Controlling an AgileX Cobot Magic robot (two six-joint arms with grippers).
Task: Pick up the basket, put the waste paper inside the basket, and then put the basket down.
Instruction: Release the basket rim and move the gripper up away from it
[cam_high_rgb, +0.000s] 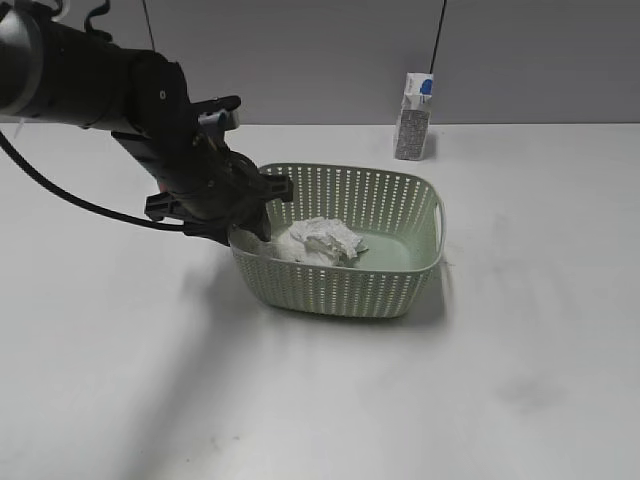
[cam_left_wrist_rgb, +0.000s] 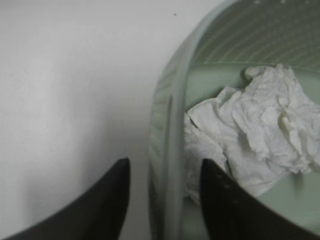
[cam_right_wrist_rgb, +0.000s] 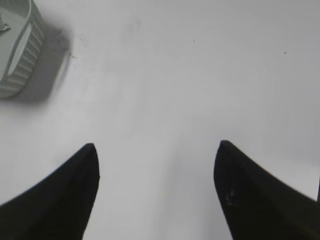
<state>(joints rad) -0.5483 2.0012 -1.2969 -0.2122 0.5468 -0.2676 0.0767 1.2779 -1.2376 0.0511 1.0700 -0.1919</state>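
The pale green basket (cam_high_rgb: 340, 290) sits on the white table, its shadow close beneath it. Crumpled white waste paper (cam_high_rgb: 318, 241) lies inside it at the left end. My left gripper (cam_high_rgb: 250, 228) is at the basket's left rim. In the left wrist view its fingers (cam_left_wrist_rgb: 164, 167) straddle the rim (cam_left_wrist_rgb: 172, 125), one outside and one inside beside the paper (cam_left_wrist_rgb: 255, 125), with a gap on each side. My right gripper (cam_right_wrist_rgb: 157, 150) is open and empty over bare table, and a corner of the basket (cam_right_wrist_rgb: 20, 55) shows at the upper left of its view. It is out of the exterior view.
A small upright white-and-grey carton (cam_high_rgb: 413, 116) stands at the back of the table by the wall, behind the basket. The left arm and its black cable reach in from the upper left.
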